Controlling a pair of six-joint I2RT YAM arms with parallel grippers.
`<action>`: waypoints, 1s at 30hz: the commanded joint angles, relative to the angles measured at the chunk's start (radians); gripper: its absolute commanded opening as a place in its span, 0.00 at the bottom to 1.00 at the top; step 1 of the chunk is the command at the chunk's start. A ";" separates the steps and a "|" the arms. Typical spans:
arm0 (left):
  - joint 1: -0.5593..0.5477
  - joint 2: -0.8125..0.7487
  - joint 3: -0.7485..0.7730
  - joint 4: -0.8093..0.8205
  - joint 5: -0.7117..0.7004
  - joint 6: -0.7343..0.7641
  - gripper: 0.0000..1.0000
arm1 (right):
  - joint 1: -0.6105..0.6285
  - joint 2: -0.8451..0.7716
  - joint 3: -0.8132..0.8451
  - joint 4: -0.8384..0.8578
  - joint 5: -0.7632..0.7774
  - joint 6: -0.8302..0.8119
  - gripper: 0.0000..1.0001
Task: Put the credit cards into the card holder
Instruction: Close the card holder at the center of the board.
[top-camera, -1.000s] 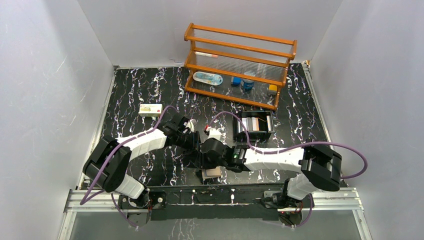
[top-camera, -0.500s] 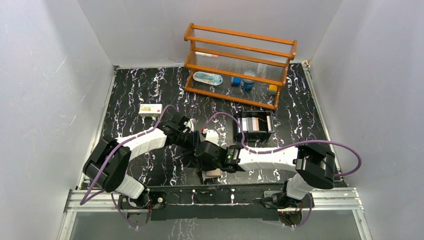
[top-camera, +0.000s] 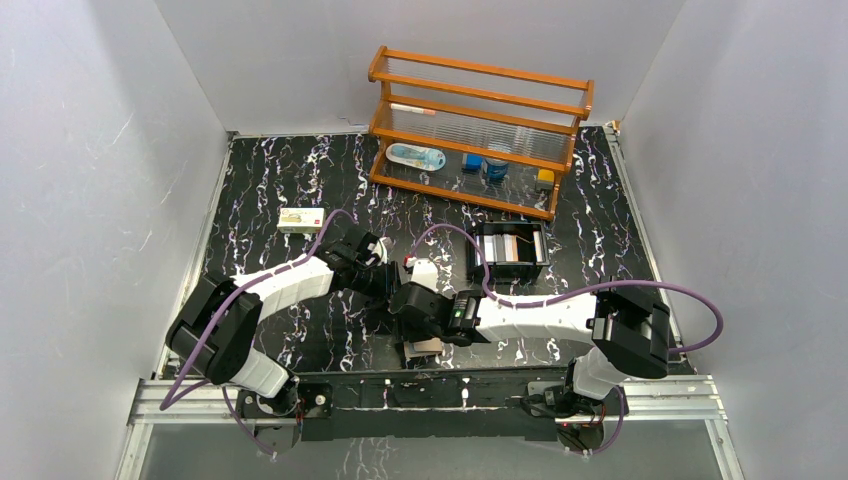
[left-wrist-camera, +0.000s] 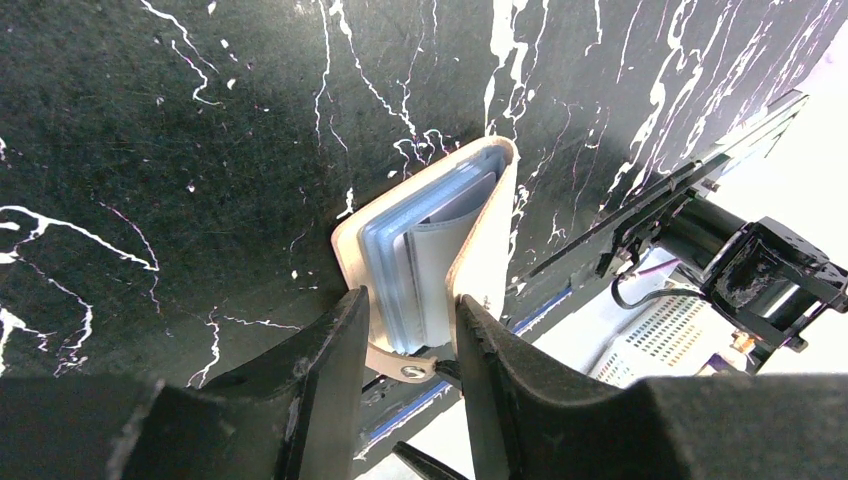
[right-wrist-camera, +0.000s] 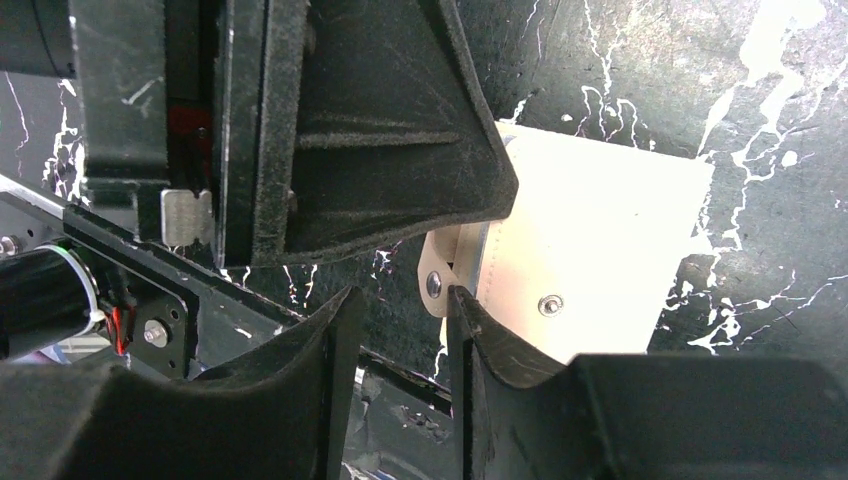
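The tan card holder stands on its edge on the black marble table, near the front edge. My left gripper is shut on it, one finger against each cover. Between the covers shows a light blue credit card; I see no yellowish card. In the right wrist view the card holder lies just beyond my right gripper, which is open with nothing between its fingers. The holder's snap strap is at its right fingertip. From above, the right wrist covers both grippers and only a corner of the card holder shows.
A wooden rack with bottles and small blocks stands at the back. A black bin sits right of centre and a small white box at the left. The metal front rail runs just below the holder.
The right wrist has shifted left, closer over the card holder, and its jaws have opened a little wider. The left arm still holds the holder in place.
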 joint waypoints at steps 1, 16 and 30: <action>-0.003 0.004 0.025 -0.020 0.000 0.013 0.36 | 0.006 -0.039 0.054 -0.024 0.041 0.001 0.46; -0.004 0.022 0.031 -0.024 -0.013 0.025 0.35 | 0.008 -0.012 0.060 -0.045 0.055 0.002 0.45; -0.003 0.028 0.032 -0.025 -0.018 0.029 0.33 | 0.009 0.024 0.065 -0.014 0.043 -0.007 0.34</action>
